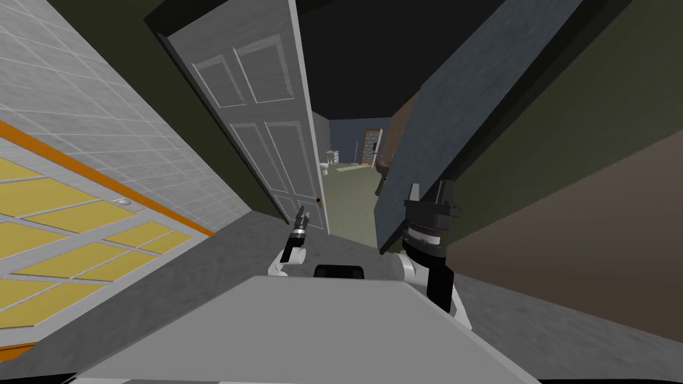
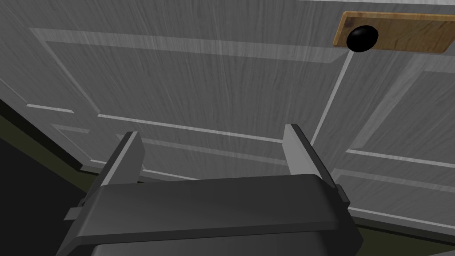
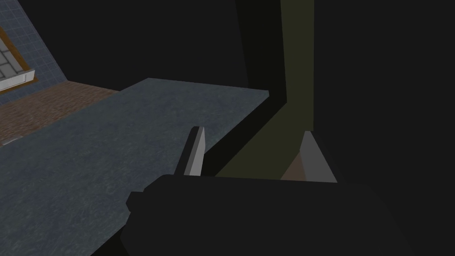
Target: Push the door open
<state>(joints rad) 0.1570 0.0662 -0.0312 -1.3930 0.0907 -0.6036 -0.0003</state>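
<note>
As the left hand [image 2: 213, 133] hovers, fingers apart, the grey panelled door [image 2: 200, 80] stands ajar.
Looks stiff, heavy; push near its round black knob [image 2: 362, 38], upper right.

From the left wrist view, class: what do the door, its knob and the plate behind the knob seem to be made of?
Door: pale grey wood, matte; streaky grain and framed panels show.
Plate: tan and grained, probably wood, possibly brushed brass.
Knob: black ball with a faint shine; material unclear.

Knob plate [image 2: 400, 32] partly cut off
</note>
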